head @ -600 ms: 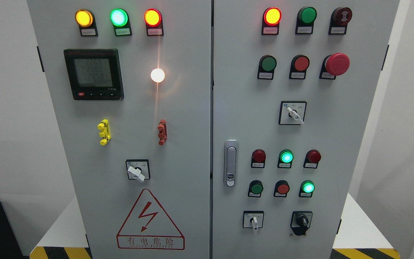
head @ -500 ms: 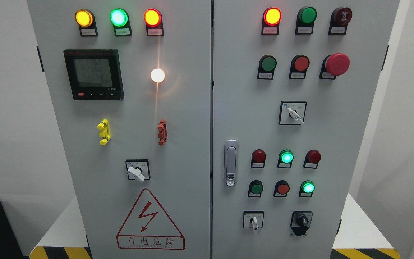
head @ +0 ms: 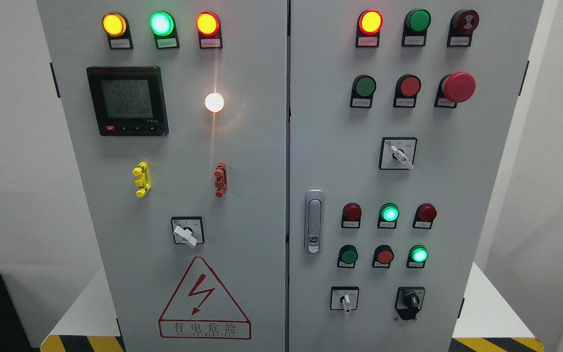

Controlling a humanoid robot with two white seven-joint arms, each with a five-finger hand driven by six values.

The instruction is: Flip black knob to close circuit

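Note:
The black knob [head: 410, 301] sits on a black plate at the lower right of the grey cabinet's right door [head: 438, 171], its handle standing roughly upright. Left of it is a white-handled selector switch [head: 345, 300]. Neither of my hands nor arms shows in the head view.
Above the knob are rows of red and green lamps, with green ones lit [head: 389, 213] [head: 419, 254]. A red mushroom stop button [head: 458, 87] juts out at the upper right. A metal door latch [head: 313, 221] stands by the seam. The left door carries a meter [head: 127, 100] and another selector [head: 186, 231].
Only the digits on the meter's display flicker; nothing else has moved.

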